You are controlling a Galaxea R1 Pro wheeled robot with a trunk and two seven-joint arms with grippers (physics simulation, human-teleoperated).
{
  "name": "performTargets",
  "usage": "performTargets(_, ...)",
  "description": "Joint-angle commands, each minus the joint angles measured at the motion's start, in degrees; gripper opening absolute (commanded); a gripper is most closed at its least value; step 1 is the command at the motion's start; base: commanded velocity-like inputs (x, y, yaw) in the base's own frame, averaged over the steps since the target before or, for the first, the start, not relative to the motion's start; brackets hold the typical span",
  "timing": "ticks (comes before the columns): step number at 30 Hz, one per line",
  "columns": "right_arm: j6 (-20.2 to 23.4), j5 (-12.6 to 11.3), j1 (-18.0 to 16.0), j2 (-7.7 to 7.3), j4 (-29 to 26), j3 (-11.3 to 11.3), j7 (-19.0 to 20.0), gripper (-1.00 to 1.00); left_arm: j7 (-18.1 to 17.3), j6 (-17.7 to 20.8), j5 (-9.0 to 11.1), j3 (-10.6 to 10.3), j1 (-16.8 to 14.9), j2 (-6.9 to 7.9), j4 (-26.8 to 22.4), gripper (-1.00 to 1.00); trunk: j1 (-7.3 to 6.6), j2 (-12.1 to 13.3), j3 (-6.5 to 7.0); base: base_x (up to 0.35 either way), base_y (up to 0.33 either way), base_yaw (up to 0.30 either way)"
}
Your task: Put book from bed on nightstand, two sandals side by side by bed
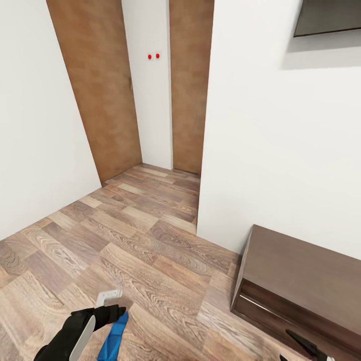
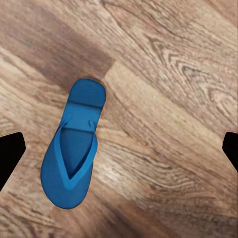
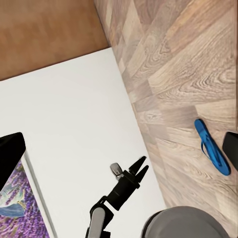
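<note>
Far left in the head view: a white wall [image 1: 40,125] meeting the wood-plank floor [image 1: 145,250]. Low at the left edge, the left gripper [image 1: 116,312], black with a pale panel along the arm, hanging over the floor. Directly beneath it, a blue sandal [image 1: 114,338], partly hidden by the arm.

In the left wrist view, that same sandal [image 2: 73,148] flat on the planks, strap side up, heel end toward the far part of the picture. Jaws spread wide (only the two dark fingertips [image 2: 10,153] peeking in at either edge), nothing pinched. Sandal between them but nearer one side, well below and untouched.

Toward the middle of the head view: a brown door [image 1: 98,85] standing shut, a narrow white strip of wall with two red dots [image 1: 154,56], then a second brown panel [image 1: 189,85].

Right of that: a broad white wall, a black screen [image 1: 328,17] at its top corner, and a long low dark bench [image 1: 301,281] against its foot.

Bottom right corner: dark tips of the right gripper [image 1: 307,348]. In the right wrist view, its fingertips [image 3: 11,151] set far apart at the picture's edges, holding nothing, with the sandal [image 3: 212,147] lying on the floor.
</note>
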Motion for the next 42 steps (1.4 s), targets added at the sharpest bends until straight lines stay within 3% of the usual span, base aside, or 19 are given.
performTargets(1,0.2,0.0,0.0,0.00,0.0,-0.1,0.1,1.00,-0.2,0.3,0.1,0.1,0.0,0.00,-0.1,1.00,0.01,0.0,-0.28,0.000,0.000,0.000)
performTargets(42,0.2,0.0,0.0,0.04,0.0,0.0,0.1,1.00,-0.2,0.2,0.1,0.2,0.0,0.00,-0.1,1.00,1.07,-0.6,-9.36,0.000,0.000,0.000)
